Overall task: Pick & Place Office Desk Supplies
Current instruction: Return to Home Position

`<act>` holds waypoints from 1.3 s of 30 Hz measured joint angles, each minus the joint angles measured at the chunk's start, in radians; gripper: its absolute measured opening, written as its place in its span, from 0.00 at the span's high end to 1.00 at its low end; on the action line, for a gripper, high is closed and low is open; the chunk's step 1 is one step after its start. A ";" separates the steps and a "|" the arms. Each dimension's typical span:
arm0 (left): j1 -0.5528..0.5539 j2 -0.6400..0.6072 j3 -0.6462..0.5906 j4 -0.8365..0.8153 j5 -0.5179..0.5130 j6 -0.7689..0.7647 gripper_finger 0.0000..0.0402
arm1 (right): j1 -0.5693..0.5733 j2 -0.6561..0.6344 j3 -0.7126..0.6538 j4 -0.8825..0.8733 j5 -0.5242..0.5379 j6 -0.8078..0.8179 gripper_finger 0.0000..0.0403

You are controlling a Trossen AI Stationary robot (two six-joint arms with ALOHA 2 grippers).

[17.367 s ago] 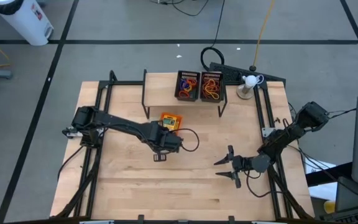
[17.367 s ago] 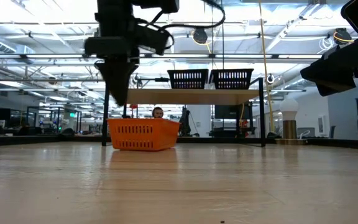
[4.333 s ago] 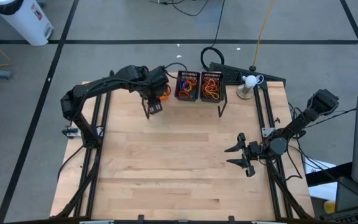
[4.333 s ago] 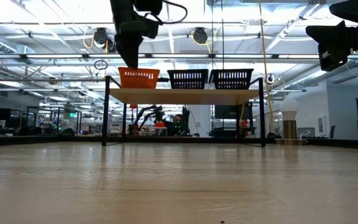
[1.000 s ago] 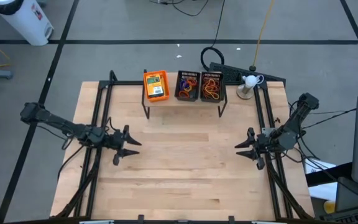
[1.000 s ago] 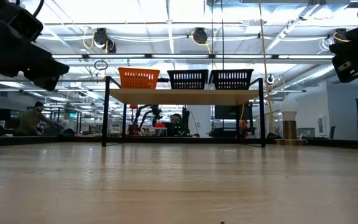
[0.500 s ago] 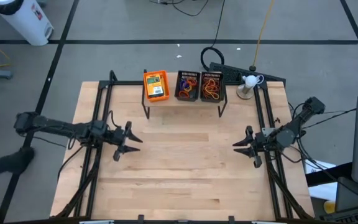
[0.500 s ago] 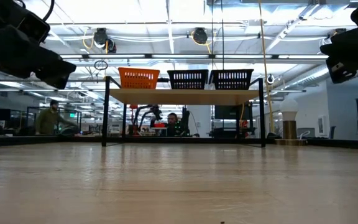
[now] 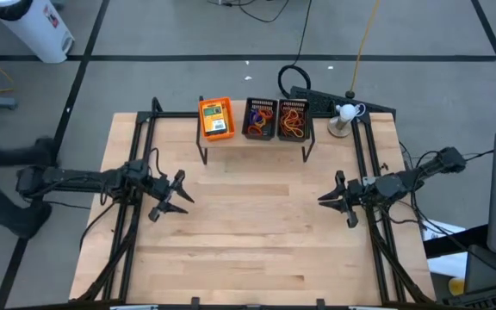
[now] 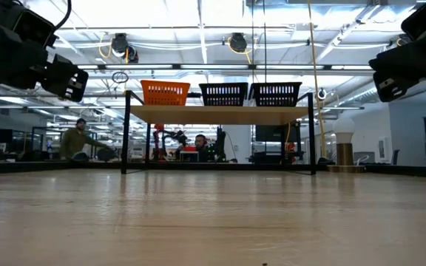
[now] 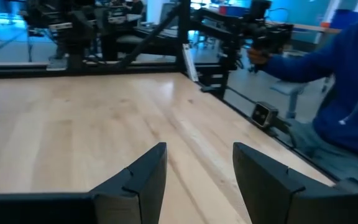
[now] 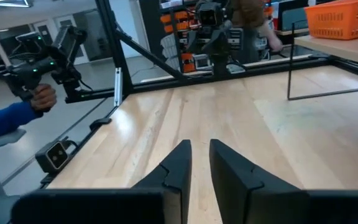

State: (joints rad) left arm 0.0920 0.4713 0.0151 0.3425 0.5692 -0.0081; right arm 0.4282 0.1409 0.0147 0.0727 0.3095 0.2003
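Note:
An orange tray [image 9: 216,118] holding a yellow-and-green crayon box stands on the wooden shelf riser [image 10: 220,114] at the table's far edge. Beside it on the riser are two black mesh trays [image 9: 260,118] [image 9: 293,119] with coloured rubber bands inside. My left gripper [image 9: 172,196] hovers level over the table's left side, open, with nothing between its fingers [image 11: 148,177]. My right gripper [image 9: 334,200] hovers level over the right side. Only a narrow gap shows between its fingers [image 12: 179,165], and nothing is in it.
Bare wooden tabletop [image 9: 257,232] lies between the two grippers. Black frame rails [image 9: 132,224] [image 9: 377,241] run along both sides of the table. A person in a blue sleeve [image 11: 347,93] is beside the table, with a hand [image 12: 39,96] on a hand-held device.
Both arms have swung a little about their bases. My left gripper has turned from pointing down to pointing across the table toward the right. My right gripper has edged toward the table's far edge. A person has moved in past the table's left side.

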 joint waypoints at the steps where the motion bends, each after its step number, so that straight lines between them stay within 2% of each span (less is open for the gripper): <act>1: 0.013 0.000 0.000 -0.001 0.024 0.005 0.54 | -0.021 0.001 0.000 0.000 -0.017 -0.001 0.89; 7: 0.094 0.011 0.000 -0.035 0.045 0.029 0.54 | -0.143 0.004 0.000 -0.012 -0.127 -0.004 0.93; 14: 0.172 0.083 0.000 -0.027 0.081 0.087 0.54 | -0.248 0.005 0.000 -0.027 -0.204 -0.028 0.98; 20: 0.249 0.156 0.000 0.002 0.079 0.096 0.54 | -0.304 0.006 0.000 -0.035 -0.211 -0.030 1.00; 23: 0.276 0.178 0.000 0.003 0.045 0.066 0.54 | -0.312 0.006 0.000 -0.035 -0.211 -0.030 1.00; 26: 0.276 0.176 0.000 0.003 0.015 0.048 0.54 | -0.312 0.006 0.000 -0.035 -0.211 -0.030 1.00; 39: 0.168 0.076 0.000 -0.002 0.024 -0.031 0.54 | -0.311 0.006 0.000 -0.039 -0.210 -0.023 1.00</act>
State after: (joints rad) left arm 0.2596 0.5474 0.0149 0.3406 0.5932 -0.0395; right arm 0.1169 0.1474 0.0147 0.0338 0.0998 0.1776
